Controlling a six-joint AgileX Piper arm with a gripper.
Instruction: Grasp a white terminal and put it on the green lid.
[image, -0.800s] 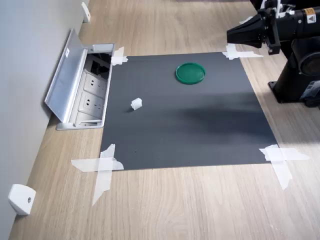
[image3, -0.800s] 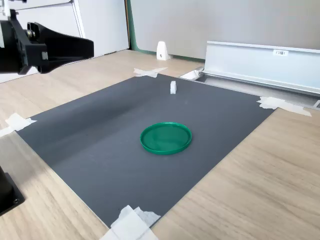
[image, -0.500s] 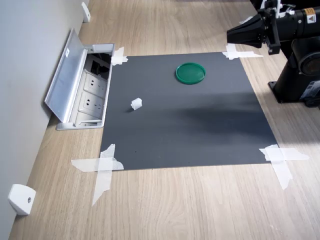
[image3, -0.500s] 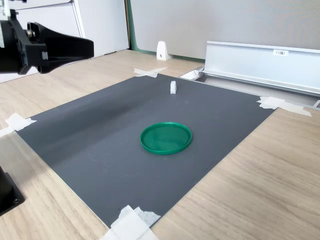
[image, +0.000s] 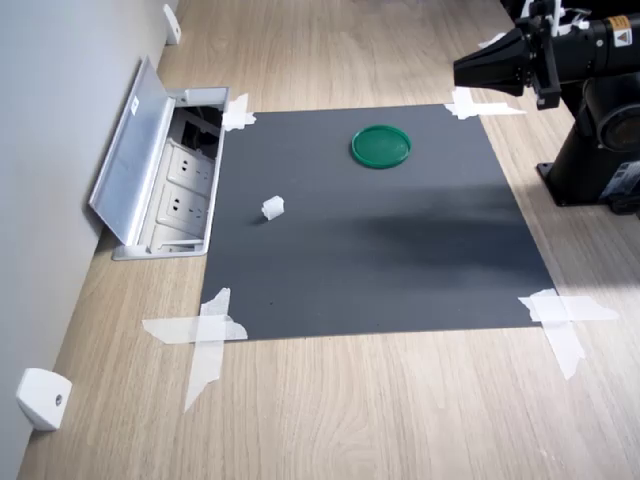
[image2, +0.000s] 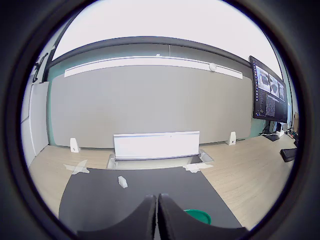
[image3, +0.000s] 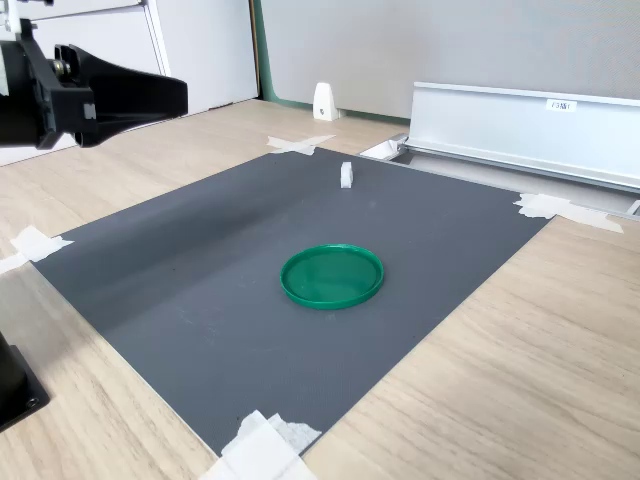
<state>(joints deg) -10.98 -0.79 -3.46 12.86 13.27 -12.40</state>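
Nothing is grasped yet: black gripper (image2: 158, 220) is closed w/ nothing inside. Open it, then reach to tiny white plastic terminal (image: 272, 208), apart from flat round green lid (image: 381, 146).

Office — monitor (image2: 270, 89), desk power sockets (image: 186, 190) (wood-grain top).

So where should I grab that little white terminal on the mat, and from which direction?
Come straight down from above and close on two opposite side faces of the white terminal. It sits alone on the dark mat, well apart from the green lid, so nothing blocks the gripper. Finer shape is too small to judge.
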